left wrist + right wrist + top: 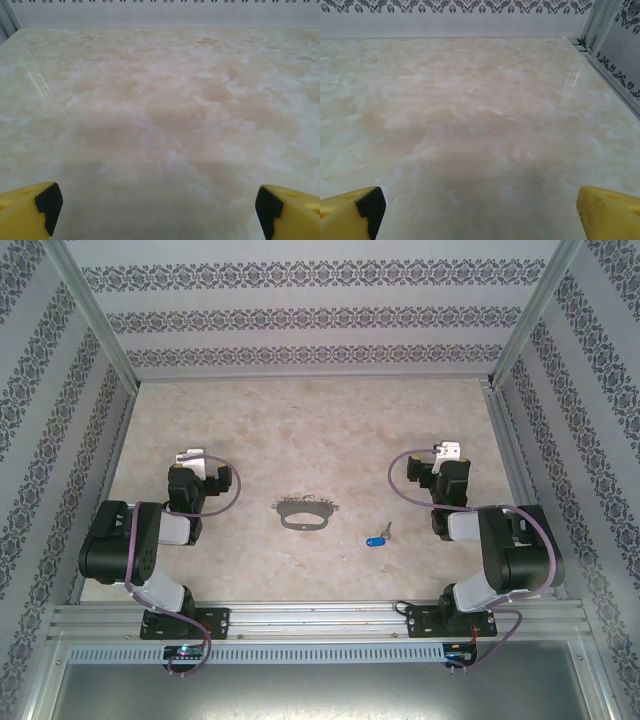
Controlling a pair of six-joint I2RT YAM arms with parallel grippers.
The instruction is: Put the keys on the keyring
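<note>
The grey D-shaped keyring lies flat on the marble tabletop near the middle, its wiry edge toward the back. To its right and a little nearer rests the small silver key with a bright blue head. My left gripper is folded back at the left, well away from the keyring. My right gripper is folded back at the right, behind the key. Both wrist views show yellow fingertips spread wide over bare marble with nothing between them.
Patterned walls enclose the table on three sides, with metal posts at the back corners. An aluminium rail runs along the near edge where the arm bases are bolted. Bare marble stretches behind the keyring.
</note>
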